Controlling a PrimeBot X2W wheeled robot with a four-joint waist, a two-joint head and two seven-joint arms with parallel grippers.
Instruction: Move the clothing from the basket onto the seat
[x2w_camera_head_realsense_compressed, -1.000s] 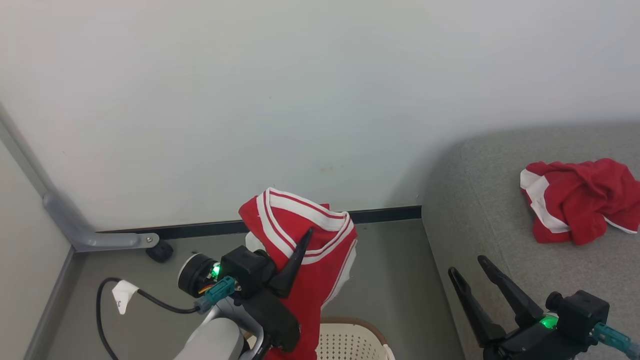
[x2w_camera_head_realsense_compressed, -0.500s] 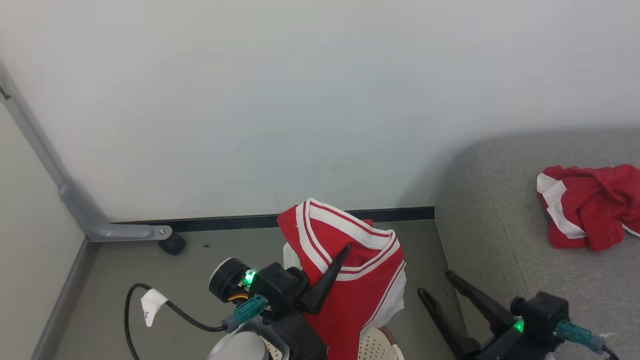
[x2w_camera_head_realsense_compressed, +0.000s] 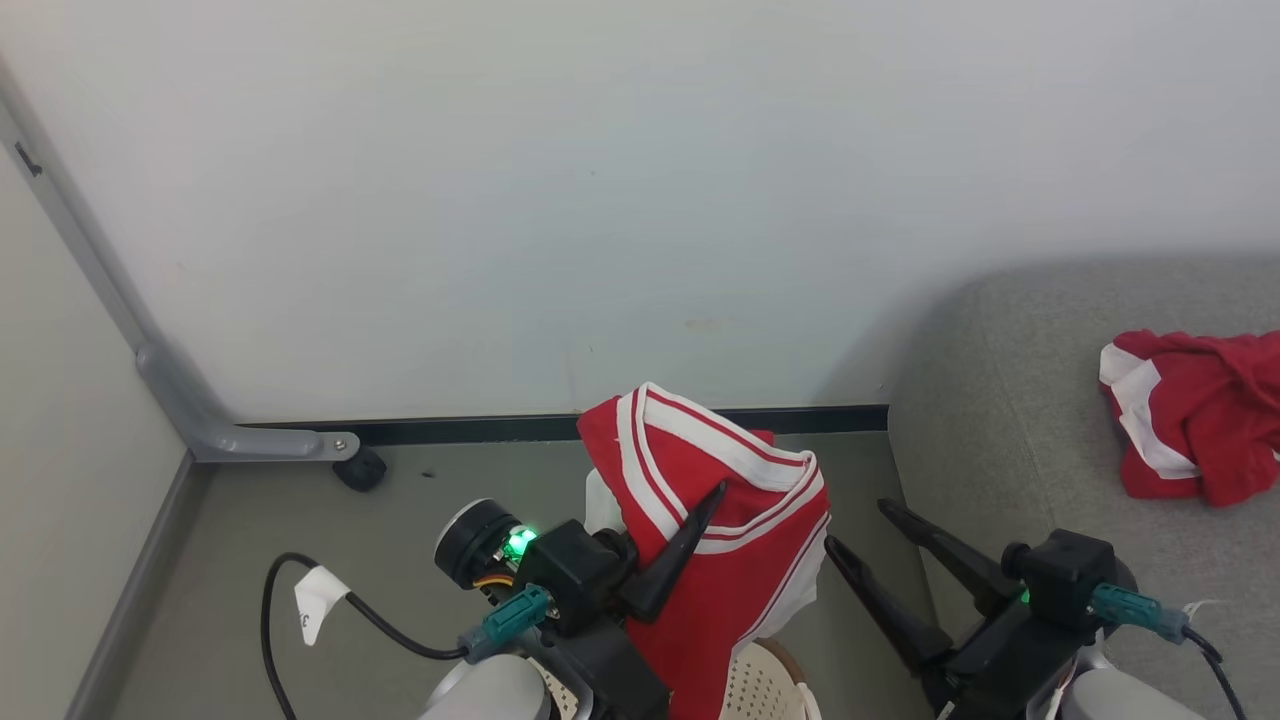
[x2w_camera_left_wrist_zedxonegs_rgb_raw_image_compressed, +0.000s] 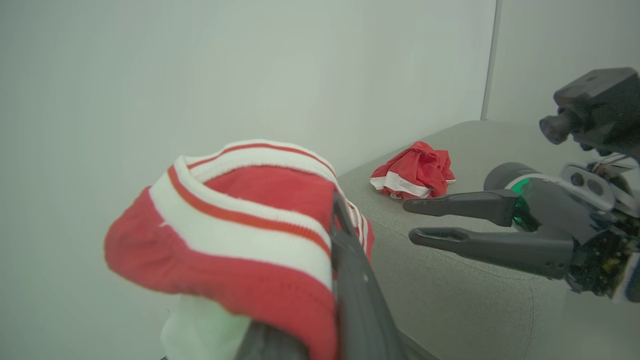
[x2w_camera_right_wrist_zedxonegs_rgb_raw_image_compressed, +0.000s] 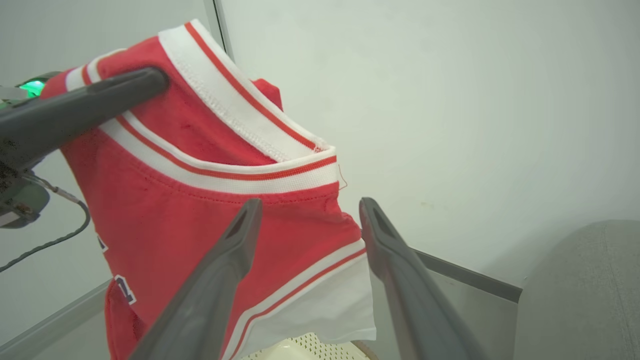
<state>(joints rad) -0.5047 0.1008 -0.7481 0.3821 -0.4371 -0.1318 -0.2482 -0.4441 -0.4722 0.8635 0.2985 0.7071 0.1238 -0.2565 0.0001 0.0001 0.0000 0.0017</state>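
1. Carrying the jersey (x2w_camera_head_realsense_compressed: 730, 600) in the left gripper (x2w_camera_head_realsense_compressed: 700, 505), clamped shut on the striped neck band, with 1 finger lying over the cloth and the other hidden beneath it. Hanging straight down from that gripper toward the basket (x2w_camera_head_realsense_compressed: 762, 690); cannot tell whether the lowest cloth is clear of the rim.
2. Keep that pinch firm and raise it enough to bring the trailing hem over the basket rim and the cushion edge before swinging across.
3. Waiting just right of the jersey, the right gripper (x2w_camera_head_realsense_compressed: 855, 522): 2 fingers spread wide, holding nothing, tips aimed at the cloth's side. Either close on the loose lower edge to share the load or draw back; avoid brushing the cloth and twisting it.
4. Beyond the right gripper, the seat (x2w_camera_head_realsense_compressed: 1000, 400), already bearing another red garment (x2w_camera_head_realsense_compressed: 1190, 420), well apart from both grippers. Aim for bare cushion short of that heap and let go only once above it.
5. Against 1 second ago: allow for a turned head camera, sliding the wall (x2w_camera_head_realsense_compressed: 600, 200) and seat across the picture. Even so, jersey now nearer the seat's edge; right gripper drawn in from over the cushion edge to just beside the jersey, equally open; left pinch unchanged; less basket in sight.
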